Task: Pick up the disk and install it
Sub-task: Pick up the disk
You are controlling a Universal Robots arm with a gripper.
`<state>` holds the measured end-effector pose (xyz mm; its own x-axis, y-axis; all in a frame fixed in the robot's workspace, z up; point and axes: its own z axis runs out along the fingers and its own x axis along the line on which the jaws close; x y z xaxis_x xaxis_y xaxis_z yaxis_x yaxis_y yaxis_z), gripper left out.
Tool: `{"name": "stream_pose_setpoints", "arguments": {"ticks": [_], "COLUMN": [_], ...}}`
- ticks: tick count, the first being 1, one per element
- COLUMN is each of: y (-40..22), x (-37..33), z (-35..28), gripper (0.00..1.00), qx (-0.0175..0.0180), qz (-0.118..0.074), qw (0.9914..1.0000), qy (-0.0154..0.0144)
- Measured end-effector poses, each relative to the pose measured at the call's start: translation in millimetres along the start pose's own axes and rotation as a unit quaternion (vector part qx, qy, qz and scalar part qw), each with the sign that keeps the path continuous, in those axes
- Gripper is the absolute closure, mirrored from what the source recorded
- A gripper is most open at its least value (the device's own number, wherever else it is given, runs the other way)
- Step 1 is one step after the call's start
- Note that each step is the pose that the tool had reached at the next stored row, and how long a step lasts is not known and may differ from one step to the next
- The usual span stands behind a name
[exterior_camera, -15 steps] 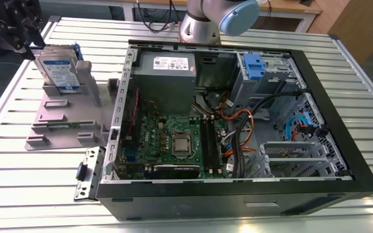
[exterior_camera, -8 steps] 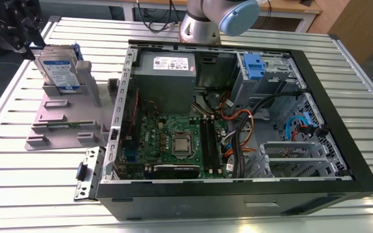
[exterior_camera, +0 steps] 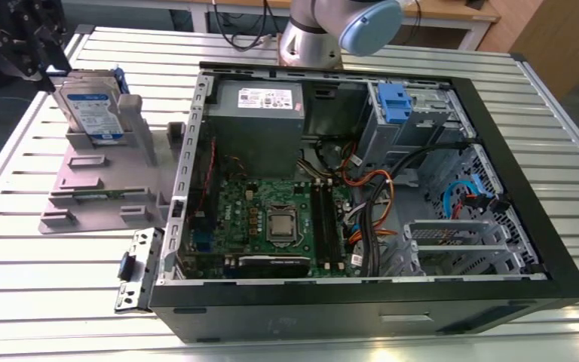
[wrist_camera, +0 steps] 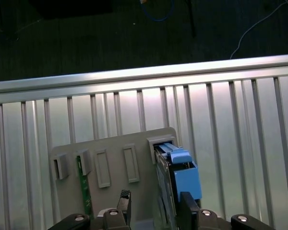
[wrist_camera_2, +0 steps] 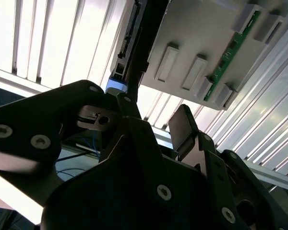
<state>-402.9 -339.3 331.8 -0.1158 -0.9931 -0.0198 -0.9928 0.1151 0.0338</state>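
I've got the black two-finger metal gripper [exterior_camera: 40, 72] [wrist_camera: 156, 203] [wrist_camera_2: 151, 120] over the table's far corner on the exterior view's left. Jaws are released & spread, gripping nothing.

The task item is the flat rectangular silver-metal disk [exterior_camera: 90, 109] [wrist_camera: 175, 175] [wrist_camera_2: 117, 87] w/ a white-and-blue label, clipped in a blue plastic bracket. It stands upright on edge in an end slot of the matte grey plastic stand [exterior_camera: 99, 181], at the stand's end closest to the table's far edge.

In the first wrist view the dark fingers [wrist_camera: 125, 203] sit either side of the disk's thin top edge, one right by the blue bracket. Can't tell if either touches it.

A thin green circuit strip [wrist_camera: 84, 191] stands on edge in another slot of the stand.

The table [exterior_camera: 28, 302] is ribbed aluminium slats w/ a bright sheen. An open black steel PC case [exterior_camera: 370, 302] lies flat mid-table, just beside the stand, w/ a green board & coloured cables inside. The arm's smooth grey-blue joint [exterior_camera: 370, 23] rises at the table's far edge, behind the case.
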Motion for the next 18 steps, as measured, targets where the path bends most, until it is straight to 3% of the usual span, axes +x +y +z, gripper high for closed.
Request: {"name": "stream_pose_setpoints", "arguments": {"ticks": [7,18], "y": [0.3,1.9], "x": [-2.8,-16.5], "z": [0.9,1.8], "gripper": [0.47,0.47], "qx": [-0.0005,-0.0006], "qz": [0.0,-0.001], "qw": [0.99999,0.99999], "qy": [-0.004,-0.0042]}}
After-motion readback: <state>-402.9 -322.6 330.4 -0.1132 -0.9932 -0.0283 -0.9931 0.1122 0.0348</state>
